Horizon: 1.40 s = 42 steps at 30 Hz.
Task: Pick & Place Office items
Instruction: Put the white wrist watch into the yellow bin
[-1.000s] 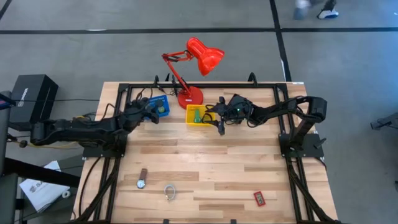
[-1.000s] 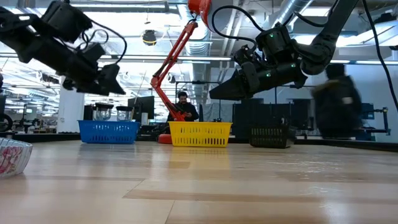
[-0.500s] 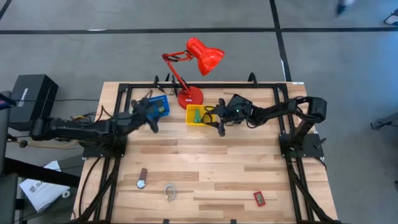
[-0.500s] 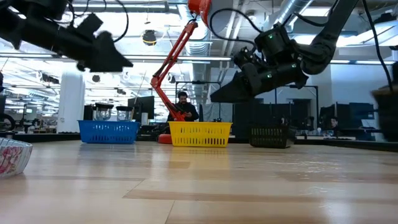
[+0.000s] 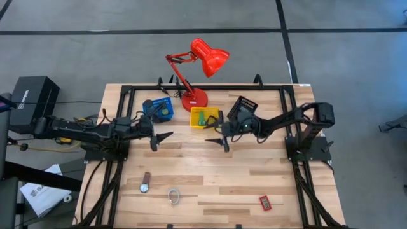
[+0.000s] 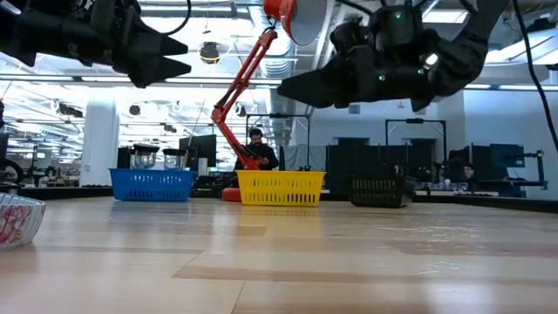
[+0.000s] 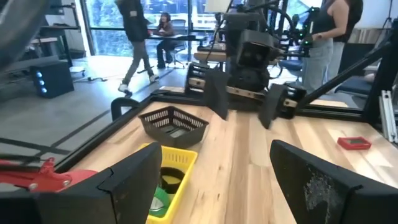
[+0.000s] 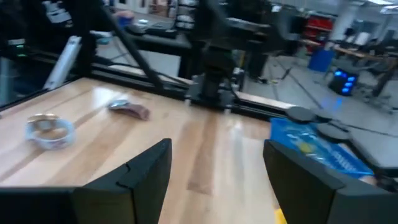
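Now that both arms have swung off the trays at the back and face each other over the middle of the table, a new pick looks to be starting. On the left, the left gripper [image 5: 166, 136] has left the blue basket [image 5: 158, 108] and hangs above bare wood with its fingers spread wide and nothing between them. Below it, near the front edge, lie the wristwatch [image 5: 145, 183], a round face on a dark strap, and the clear ring [image 5: 173, 195], a glassy band that may slip in a pinch. In the middle, the yellow tray [image 5: 205, 119] of slotted plastic holds a green stubby piece [image 5: 201, 118], already placed. To the right, the right gripper [image 5: 212, 140] has drawn back from that tray, its jaws likewise parted and empty, uncovering a black mesh basket [image 5: 243, 105]. Farthest right, at the front, lies the small red rectangle [image 5: 266, 203], flat and hard-edged. Three items remain on the planked tabletop [image 5: 254, 172].
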Each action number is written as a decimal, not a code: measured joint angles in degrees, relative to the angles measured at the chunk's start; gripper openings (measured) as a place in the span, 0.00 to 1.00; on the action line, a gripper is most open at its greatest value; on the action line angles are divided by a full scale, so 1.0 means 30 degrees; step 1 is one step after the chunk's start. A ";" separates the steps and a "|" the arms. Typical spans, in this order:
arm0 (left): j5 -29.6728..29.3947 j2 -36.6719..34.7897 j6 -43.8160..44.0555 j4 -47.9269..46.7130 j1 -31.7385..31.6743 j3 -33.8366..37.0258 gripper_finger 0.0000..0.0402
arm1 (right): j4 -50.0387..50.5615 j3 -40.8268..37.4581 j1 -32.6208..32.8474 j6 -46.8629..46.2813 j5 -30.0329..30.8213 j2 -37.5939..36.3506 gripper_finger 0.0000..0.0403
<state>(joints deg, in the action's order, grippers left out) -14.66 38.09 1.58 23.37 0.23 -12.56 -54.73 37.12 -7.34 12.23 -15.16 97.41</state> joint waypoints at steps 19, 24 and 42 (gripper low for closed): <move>0.0000 0.1439 0.0701 0.0350 0.0007 -0.0010 0.74 | 1.3000 0.0007 0.3901 -0.4109 0.1588 -0.7156 0.61; 0.0000 0.2558 0.0701 0.2157 0.0014 -0.0008 0.74 | 1.6075 0.0000 0.5337 -0.5021 0.1596 -0.7751 0.61; 0.2636 0.9545 0.2223 -0.3194 0.3687 -0.7294 0.66 | 1.6271 -0.0015 0.6103 -0.3578 0.6076 -0.5326 0.61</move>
<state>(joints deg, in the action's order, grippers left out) -6.75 66.72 8.25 13.78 11.29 -34.44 -5.91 37.08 10.97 1.50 3.07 81.43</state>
